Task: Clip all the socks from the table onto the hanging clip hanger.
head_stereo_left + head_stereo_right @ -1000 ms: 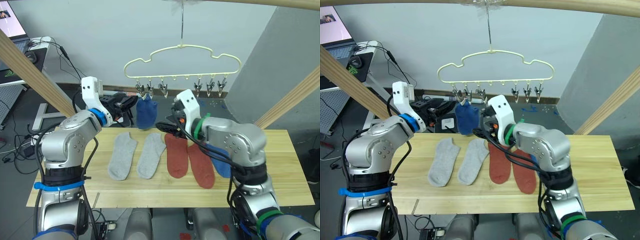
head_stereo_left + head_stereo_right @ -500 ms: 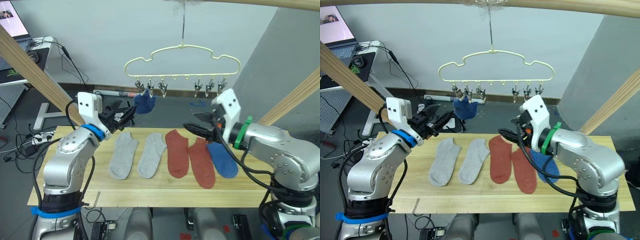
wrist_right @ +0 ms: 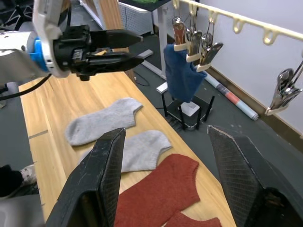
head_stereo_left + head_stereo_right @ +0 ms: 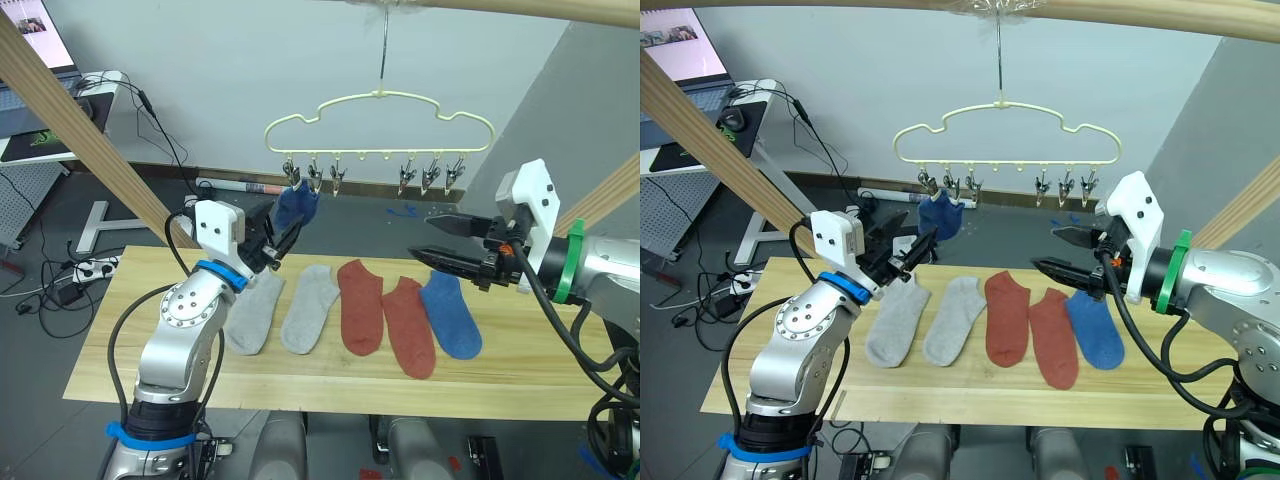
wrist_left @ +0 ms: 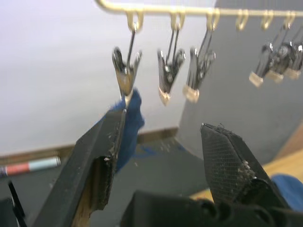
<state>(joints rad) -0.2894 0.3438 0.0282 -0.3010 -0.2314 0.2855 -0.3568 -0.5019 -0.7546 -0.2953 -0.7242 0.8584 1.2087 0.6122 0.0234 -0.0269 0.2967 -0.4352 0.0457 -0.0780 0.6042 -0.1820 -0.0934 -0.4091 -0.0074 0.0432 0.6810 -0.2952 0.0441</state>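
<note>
Soft, even room light falls from overhead, leaving only faint shadows under the socks (image 4: 382,308) on the counter (image 4: 120,330). No harsh glare. The left wrist view is blurred, its clips (image 5: 171,73) smeared; elsewhere it's crisp.

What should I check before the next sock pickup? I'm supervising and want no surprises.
1. One blue sock hangs from a clip on the clip hanger: ok.
2. Left gripper open, holding nothing: ok.
3. Right gripper open, holding nothing: ok.
4. Five socks lie flat on the table, not overlapping much: ok.
5. Free clips remain: ok.
6. Clip's bite on the hung sock is firm: cannot tell.
</note>
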